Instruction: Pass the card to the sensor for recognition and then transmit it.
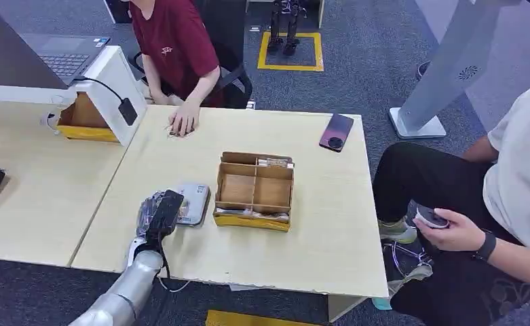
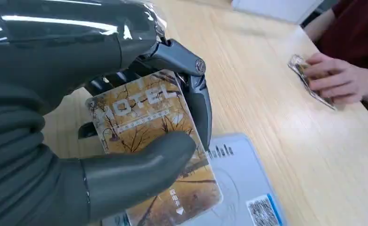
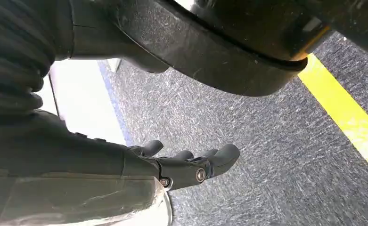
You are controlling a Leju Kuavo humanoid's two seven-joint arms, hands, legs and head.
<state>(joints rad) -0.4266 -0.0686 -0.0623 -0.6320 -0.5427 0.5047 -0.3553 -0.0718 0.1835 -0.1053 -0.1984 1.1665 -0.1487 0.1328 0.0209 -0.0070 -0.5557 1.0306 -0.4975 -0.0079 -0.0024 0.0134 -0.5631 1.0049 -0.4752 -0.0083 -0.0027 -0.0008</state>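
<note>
The left hand (image 2: pixel 125 141) pinches a brown "HOTEL" card (image 2: pixel 149 136) over the grey sensor (image 2: pixel 238 179); right hand (image 3: pixel 186 165) hangs empty, fingers apart.

Head view looks down on the table (image 1: pixel 316 224); left wrist close over it — right wrist faces floor (image 3: pixel 266 155), seemingly low.

The card (image 2: pixel 146 136), brown and gold with bare trees and the word HOTEL on it, is pinched flat in the left hand (image 2: pixel 92 117) right over the flat grey sensor (image 1: pixel 193 202) lying on the table beside the cardboard box.
</note>
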